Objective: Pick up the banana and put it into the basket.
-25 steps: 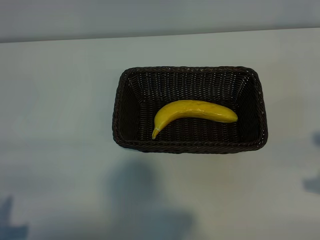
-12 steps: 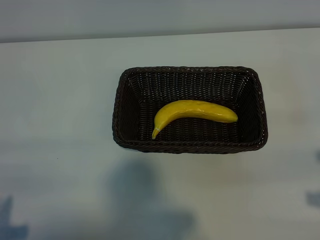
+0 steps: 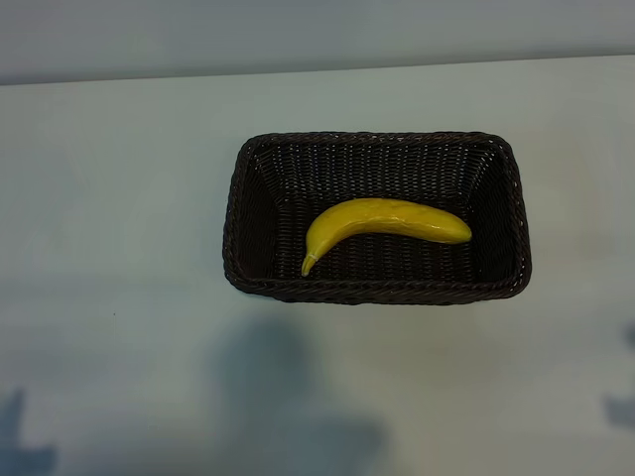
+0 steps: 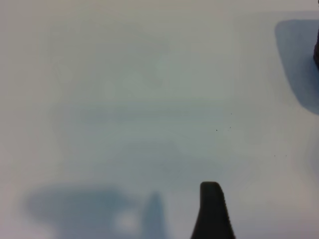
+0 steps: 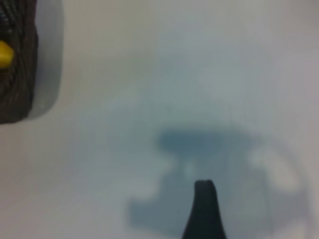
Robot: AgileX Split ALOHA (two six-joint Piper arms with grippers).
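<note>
The banana (image 3: 385,224) lies flat on the floor of the basket (image 3: 377,292), roughly centred, its pointed tip aimed at the near-left corner and its blunt end toward the right wall. It touches neither long wall, so by the look of it the placing is done.

Little is left to go wrong. The likeliest trouble would be an arm swinging low on its way off and catching the braided rim; the basket looks light, so a knock could slide it across the table (image 3: 119,248) or tip the banana against a wall. The smooth, curved fruit could also roll if the basket were jolted.

Room is generous. The basket sits right of centre and toward the far side of the table, with bare surface all round it; the far table edge is nearest, still well apart. In the exterior view no arm stands over the basket.

The right gripper (image 5: 203,211) hangs over bare table with the basket's corner off to one side, well apart from it; one dark fingertip shows, jaws standing wide and holding nothing. The left gripper (image 4: 212,211) is parked over bare table, likewise wide and empty
</note>
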